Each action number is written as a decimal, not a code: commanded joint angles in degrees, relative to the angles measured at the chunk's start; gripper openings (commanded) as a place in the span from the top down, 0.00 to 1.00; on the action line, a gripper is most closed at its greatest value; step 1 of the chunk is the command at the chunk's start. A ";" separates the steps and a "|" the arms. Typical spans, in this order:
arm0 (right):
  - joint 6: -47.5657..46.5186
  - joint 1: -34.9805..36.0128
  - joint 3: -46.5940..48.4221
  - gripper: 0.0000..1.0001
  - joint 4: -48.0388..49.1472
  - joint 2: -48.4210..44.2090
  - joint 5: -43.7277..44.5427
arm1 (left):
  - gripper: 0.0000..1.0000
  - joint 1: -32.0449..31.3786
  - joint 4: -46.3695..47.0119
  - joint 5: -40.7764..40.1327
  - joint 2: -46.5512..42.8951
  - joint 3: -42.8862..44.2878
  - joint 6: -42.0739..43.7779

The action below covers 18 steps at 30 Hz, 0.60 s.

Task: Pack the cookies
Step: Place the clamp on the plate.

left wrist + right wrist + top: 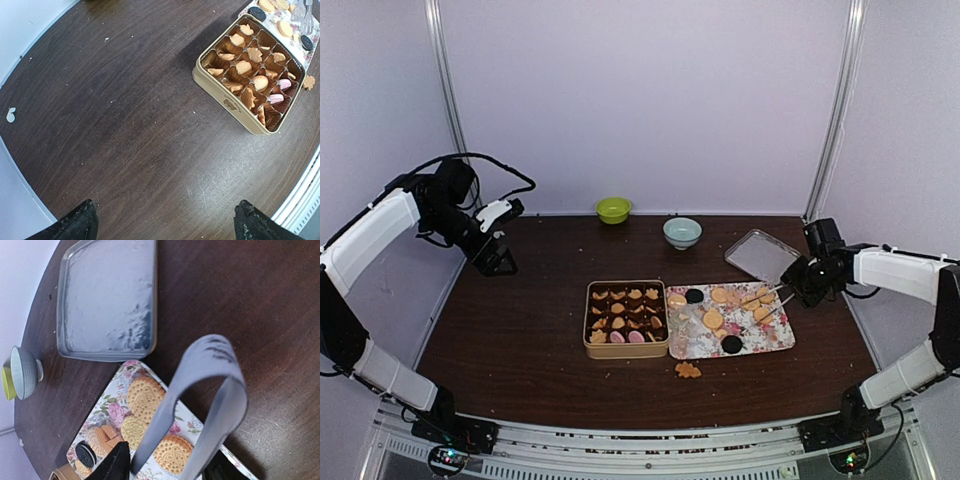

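Cookies (713, 319) sit in two places on a dark brown wooden table (520, 330). Tan and pink ones fill the dark paper cups of a square tan tin (625, 351). Round tan ones and two black ones lie on a rectangular floral tray (782, 341) that touches the tin's right side. One tan leaf-shaped cookie (688, 370) lies loose on the table, just in front of the tin's right near corner.

The right gripper (796, 285), to the right of the tin and past the tray's far right corner, clasps a pair of grey looped tongs (765, 297) between its fingers. The tongs' two arms stand spread, and their tips reach over the round tan cookies at the end of the tray farthest from the tin. Whether the tips touch a cookie cannot be told.

The left gripper (166, 209) hangs well to the left of the tin and behind it, above bare wood, with its fingers wide apart and nothing between them.

Behind the tin stand a small lime-green bowl (613, 209) and, to its right, a pale blue bowl (682, 232). A flat silver metal lid (762, 254) lies behind the tin and well to its right, near the right gripper.
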 commanded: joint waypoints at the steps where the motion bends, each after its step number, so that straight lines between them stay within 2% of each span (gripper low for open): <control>1: 3.21 -0.73 -2.21 0.49 2.08 1.60 -2.06 | 0.02 0.40 2.10 0.22 -1.31 -0.27 -0.26; 11: 0.92 -0.70 -2.13 0.46 2.18 0.42 -1.33 | 0.03 0.42 2.10 -0.07 -1.78 -0.11 -0.26; 15: -5.56 0.86 1.74 0.38 3.13 -4.18 1.46 | 0.02 0.45 2.10 -0.14 -1.38 0.20 -0.35; 18: -13.36 3.54 7.99 0.35 3.07 -2.79 4.36 | 0.02 0.47 2.10 -0.46 -0.86 0.58 -0.59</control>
